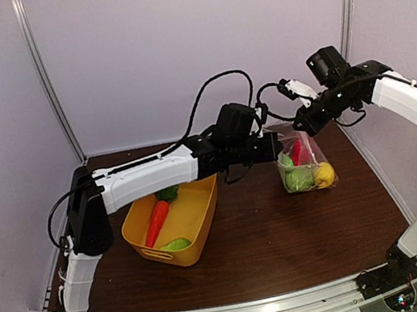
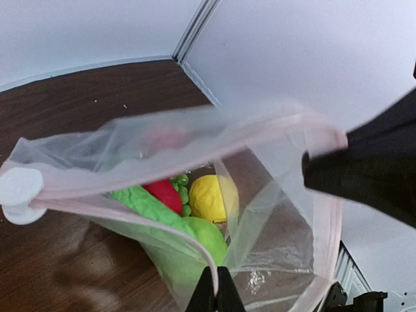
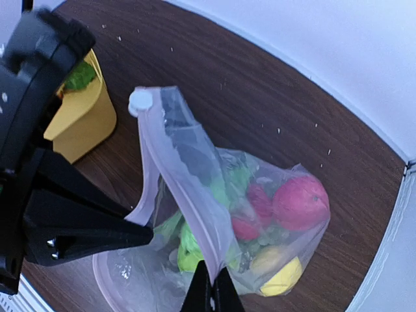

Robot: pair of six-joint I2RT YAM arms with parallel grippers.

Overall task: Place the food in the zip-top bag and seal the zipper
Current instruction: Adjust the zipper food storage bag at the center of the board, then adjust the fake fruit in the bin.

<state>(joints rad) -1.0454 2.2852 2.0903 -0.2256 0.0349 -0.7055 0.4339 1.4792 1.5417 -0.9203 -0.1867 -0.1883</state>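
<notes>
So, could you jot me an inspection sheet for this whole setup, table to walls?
Surface: dark brown wooden table, a few pale specks.
Job's things: clear floppy plastic bag, pale pink zipper unsealed; round red apple and yellow lemon inside with green pieces; orange carrot not yet bagged.
Clutter: yellow plastic tub holding the carrot.
Grippers: left gripper and right gripper, both shut on the bag's mouth edge.
Cables: black cables looping above the arms.
Surroundings: pale walls.

No legible txt or labels
</notes>
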